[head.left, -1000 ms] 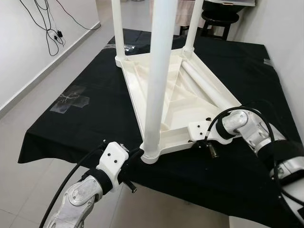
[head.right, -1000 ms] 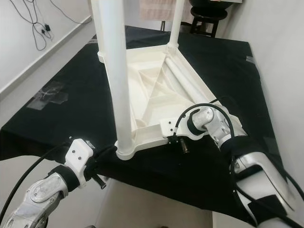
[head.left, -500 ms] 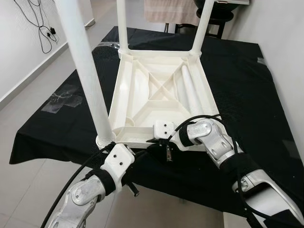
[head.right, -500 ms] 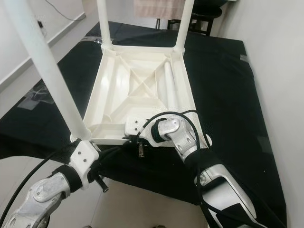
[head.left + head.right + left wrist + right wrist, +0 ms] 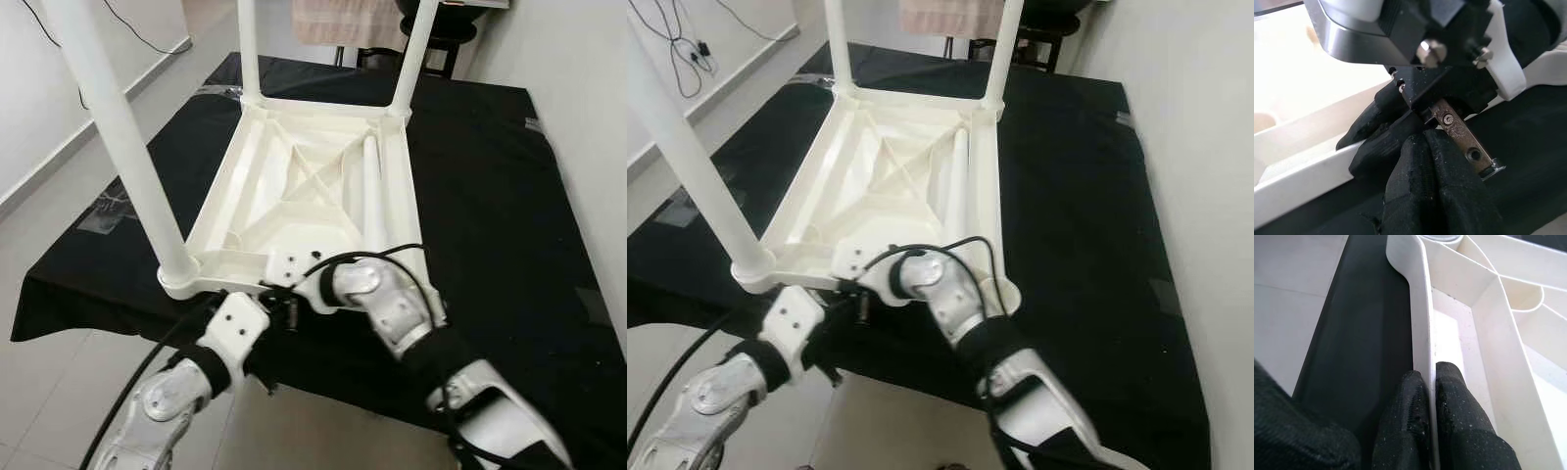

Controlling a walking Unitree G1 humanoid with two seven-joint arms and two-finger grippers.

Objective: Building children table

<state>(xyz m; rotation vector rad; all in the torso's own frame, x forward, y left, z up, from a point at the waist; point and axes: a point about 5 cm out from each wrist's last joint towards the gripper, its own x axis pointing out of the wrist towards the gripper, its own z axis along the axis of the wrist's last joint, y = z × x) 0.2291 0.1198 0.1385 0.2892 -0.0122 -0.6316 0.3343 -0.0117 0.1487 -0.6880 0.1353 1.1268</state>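
Nearest the camera, the robot's left gripper [image 5: 1425, 147] reaches up from below the edge of the black cloth [image 5: 490, 176], its two fingers pressed together with nothing visible between them, just under the near rim of the upturned white children's table [image 5: 323, 186]. In the left wrist view its fingertips [image 5: 1415, 186] sit against the black fingers and metal bracket of the other arm. Just beside it, the right gripper [image 5: 1431, 377] is clamped on the table's near rim, one finger on the outer face and one inside the tray-like underside, as the right wrist view shows. The silver right arm [image 5: 392, 304] crosses in from the right over the near right corner of the table.

The table lies top-down on the cloth, its ribbed underside facing up, the near edge lying at the cloth's front border. A thick white leg [image 5: 118, 147] stands upright in the near left corner socket. A loose leg [image 5: 370, 186] lies flat inside the underside along the right wall. Two more legs rise at the far corners, the far left leg [image 5: 248, 49] and the far right leg [image 5: 413, 54]. Beyond the cloth a dark stool [image 5: 441, 34] stands, and black cables [image 5: 676, 49] trail along the left wall
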